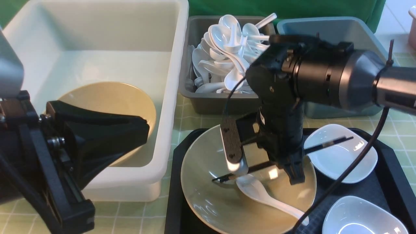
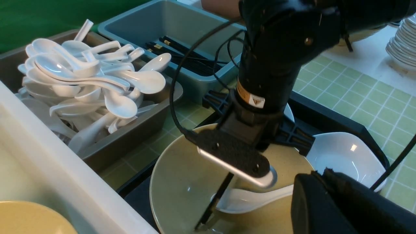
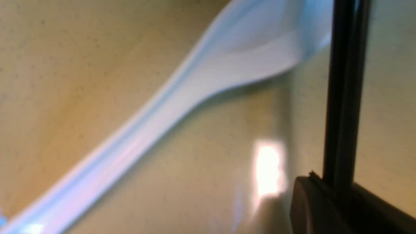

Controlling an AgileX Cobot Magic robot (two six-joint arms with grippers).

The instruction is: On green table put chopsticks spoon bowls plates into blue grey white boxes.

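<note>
The right gripper (image 1: 289, 169) has its black fingers clenched on the thin black chopsticks (image 1: 328, 143). The sticks slant across the glossy tan bowl (image 1: 208, 201) and out over a white rounded-square plate (image 1: 341, 159). A glossy white spoon (image 1: 260, 193) lies in that bowl, just beside the fingers. The bowl sits on the textured black tray (image 1: 373, 188). The left gripper (image 1: 144, 128), pinched together and empty, hangs over the translucent white tub (image 1: 97, 42). Bare checked green table (image 1: 403, 130) lies right of the tray.

The bench (image 1: 401, 130) is showing pale green with a thin white grid; the tray (image 1: 174, 195) is looking black; the bowl (image 1: 208, 195) is gleaming tan; the spoon (image 1: 260, 195) and plates (image 1: 341, 159) are gleaming white; the chopsticks (image 1: 328, 143) are showing black; the tub (image 1: 97, 48) is glowing white; one box (image 1: 208, 104) is showing grey, the other box (image 1: 338, 29) blue-grey.
</note>
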